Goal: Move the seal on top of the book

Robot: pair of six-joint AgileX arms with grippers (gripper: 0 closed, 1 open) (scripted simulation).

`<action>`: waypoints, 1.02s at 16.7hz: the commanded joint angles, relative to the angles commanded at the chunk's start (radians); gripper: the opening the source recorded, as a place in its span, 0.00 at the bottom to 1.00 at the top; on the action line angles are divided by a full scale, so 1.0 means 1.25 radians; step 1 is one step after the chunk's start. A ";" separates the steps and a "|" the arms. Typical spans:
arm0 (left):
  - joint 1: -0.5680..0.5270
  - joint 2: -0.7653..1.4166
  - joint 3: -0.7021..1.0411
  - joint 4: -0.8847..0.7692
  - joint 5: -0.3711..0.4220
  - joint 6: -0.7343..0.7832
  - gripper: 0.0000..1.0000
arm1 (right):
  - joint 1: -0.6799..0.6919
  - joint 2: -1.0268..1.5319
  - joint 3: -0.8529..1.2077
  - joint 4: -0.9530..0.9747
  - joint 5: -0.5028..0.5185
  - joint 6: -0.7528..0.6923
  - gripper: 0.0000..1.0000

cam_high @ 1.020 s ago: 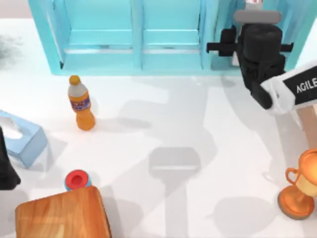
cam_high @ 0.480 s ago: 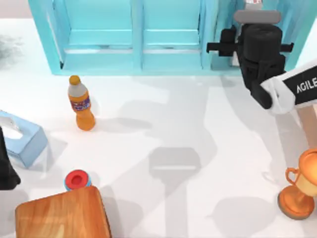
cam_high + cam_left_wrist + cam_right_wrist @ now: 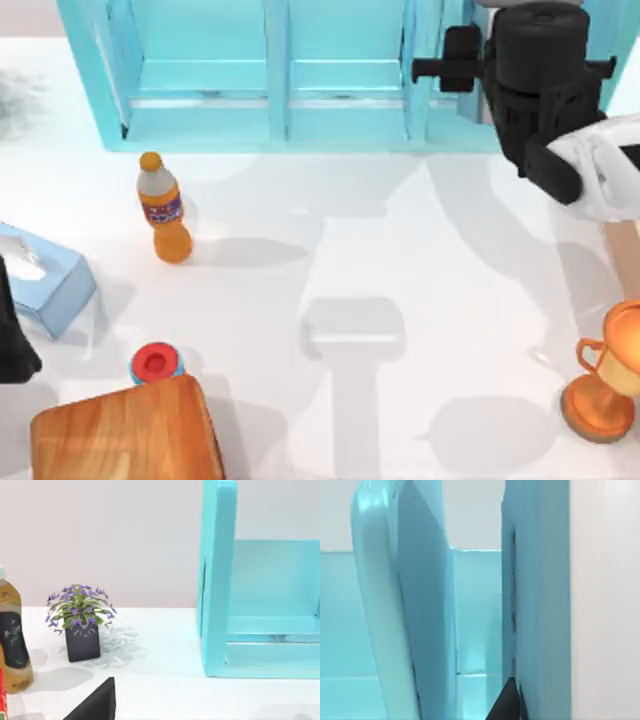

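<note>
The seal is out of view. I cannot tell the book apart from the upright teal panels (image 3: 405,605) that the right wrist view faces at close range. My right gripper (image 3: 535,45) is at the far right of the table, up against the right bay of the teal shelf unit (image 3: 210,110). One dark fingertip (image 3: 507,702) shows beside a teal wall. My left arm (image 3: 10,335) is parked at the table's left edge.
An orange drink bottle (image 3: 165,215) stands left of centre. A pale blue tissue box (image 3: 45,285) sits at the left, with a red-topped round blue item (image 3: 155,363) and a wooden block (image 3: 125,435) at the front left. A bronze trophy (image 3: 605,385) stands front right. The left wrist view shows a potted plant (image 3: 80,625).
My right arm has risen. The grey bar and the reddish bit seen at the picture's top edge have gone out of sight. The left arm has not moved.
</note>
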State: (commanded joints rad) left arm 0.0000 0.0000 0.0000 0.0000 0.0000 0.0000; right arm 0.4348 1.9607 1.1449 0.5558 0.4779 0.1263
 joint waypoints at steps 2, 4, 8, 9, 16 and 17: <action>0.000 0.000 0.000 0.000 0.000 0.000 1.00 | 0.023 -0.127 -0.034 -0.069 0.021 0.006 0.00; 0.000 0.000 0.000 0.000 0.000 0.000 1.00 | 0.046 -0.254 -0.068 -0.141 0.042 0.012 0.00; 0.000 0.000 0.000 0.000 0.000 0.000 1.00 | 0.098 -0.454 -0.142 -0.271 0.090 0.026 0.00; 0.000 0.000 0.000 0.000 0.000 0.000 1.00 | 0.110 -0.485 -0.158 -0.299 0.101 0.029 0.00; 0.000 0.000 0.000 0.000 0.000 0.000 1.00 | 0.126 -0.522 -0.187 -0.339 0.117 0.036 0.00; 0.000 0.000 0.000 0.000 0.000 0.000 1.00 | 0.127 -0.521 -0.187 -0.338 0.118 0.035 0.00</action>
State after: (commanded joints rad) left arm 0.0000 0.0000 0.0000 0.0000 0.0000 0.0000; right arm 0.5935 1.3091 0.9113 0.1337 0.6251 0.1696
